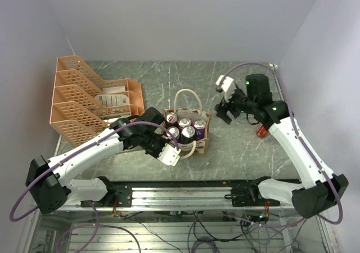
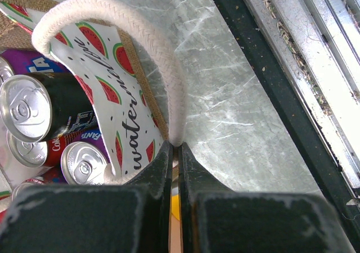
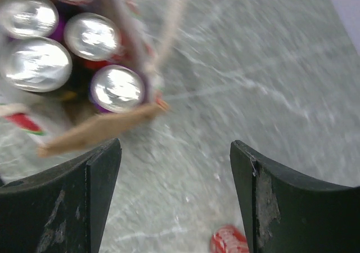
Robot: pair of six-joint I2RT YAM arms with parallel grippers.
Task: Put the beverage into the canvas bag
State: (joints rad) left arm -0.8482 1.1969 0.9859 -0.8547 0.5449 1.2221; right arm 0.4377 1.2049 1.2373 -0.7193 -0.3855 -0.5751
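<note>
The bag (image 1: 202, 144) stands upright near the middle of the worktop (image 1: 242, 152), its white watermelon-printed panel (image 2: 126, 112) facing the arm bases. It is open at the top and packed with upright cans (image 1: 185, 126), silver tops showing; the top view shows five, and labels in purple, black and red show in the left wrist view. One white rope handle (image 1: 187, 95) arches over the far side. The other handle (image 2: 169, 78) loops up on the near side.

The left end effector (image 2: 175, 152) has its jaws closed on that near handle, pinching the rope where it comes down by the bag's front corner. In the top view the left end effector (image 1: 175, 152) sits at the bag's near left corner, touching it.

A red can (image 1: 261, 131) is on the worktop to the right of the bag, well apart from it and partly hidden by the right arm. In the right wrist view it (image 3: 228, 240) shows at the bottom edge.

The right end effector (image 1: 228, 112) hovers just right of the bag, between bag and red can, jaws parted most of the way and holding nothing. Its wrist view is blurred: fingers (image 3: 73, 197) frame bare worktop, with the bag (image 3: 95, 132) at upper left.

An orange mesh rack (image 1: 84, 101) stands at the far left.
</note>
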